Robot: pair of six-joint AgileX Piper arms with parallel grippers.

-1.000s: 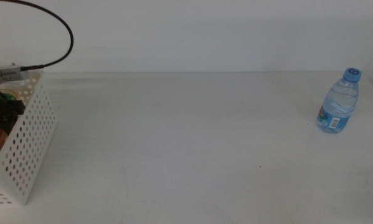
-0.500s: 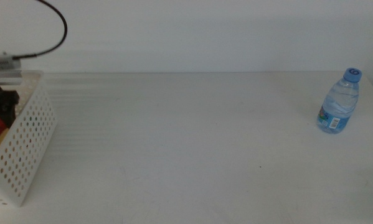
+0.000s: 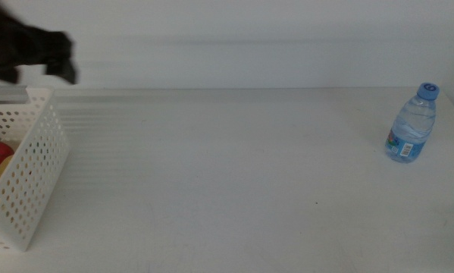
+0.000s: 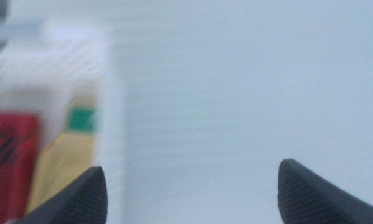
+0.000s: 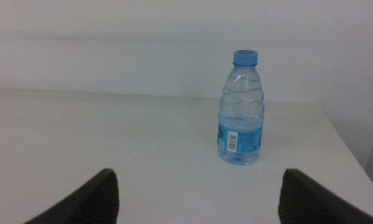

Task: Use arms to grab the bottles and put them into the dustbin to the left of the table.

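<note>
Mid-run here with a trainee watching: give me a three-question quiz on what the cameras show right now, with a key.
1. True or false: the water bottle stands upright on the table.
2. Which items lie in the dustbin? A) red can and yellow-liquid bottle B) water bottle only C) nothing
3. Fill in: the left gripper is above the ______, jaws open and holding nothing.

Key: 1 true. 2 A. 3 dustbin. The right gripper waits with jaws open, facing the water bottle.
</note>
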